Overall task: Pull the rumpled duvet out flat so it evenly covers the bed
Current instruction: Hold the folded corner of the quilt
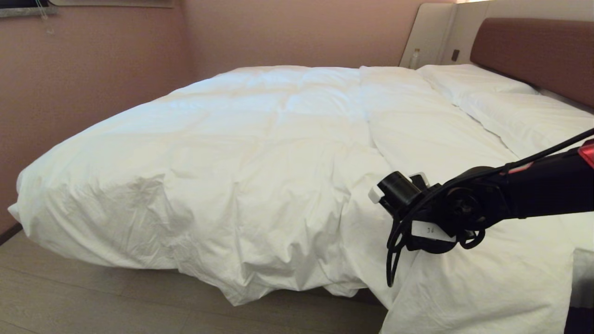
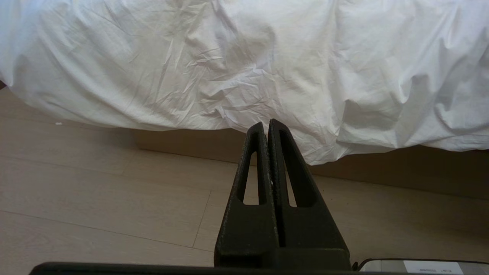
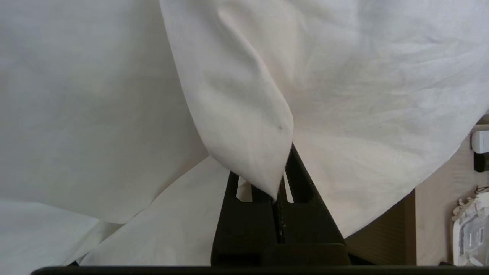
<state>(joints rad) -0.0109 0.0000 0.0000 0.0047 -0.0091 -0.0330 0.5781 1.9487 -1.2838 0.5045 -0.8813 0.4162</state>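
The large, puffy white quilted duvet point(image 1: 260, 153) lies across the low wide bed with the brown padded headboard point(image 1: 538, 55), its near edge spilling over the side toward the pale wood-plank floor point(image 1: 69, 297) in an uneven, crumpled hem, while a fold hangs lower at the near right corner. The right pincer point(image 3: 280, 179) is closed on a drooping fold of that duvet, the cloth pinched between its black fingers point(image 3: 301, 179) in the right wrist view (in the head view only the black right arm shows, reaching in over the hanging corner). The left pincer point(image 2: 267, 128) is closed and empty, held in the air well above the floor and pointing at the duvet's hanging edge without touching it. Two white pillows point(image 1: 506, 102) lie at the headboard end, partly uncovered. The grip looks shallow, taken near the tip of a thin fold, so a firm pull could slide the cloth out of the fingers. Pulling from this one corner alone may also drag the whole cover askew, leaving the far side short, or haul more of it off onto the floor rather than flattening it. A slow, level draw along the bed edge seems safer.
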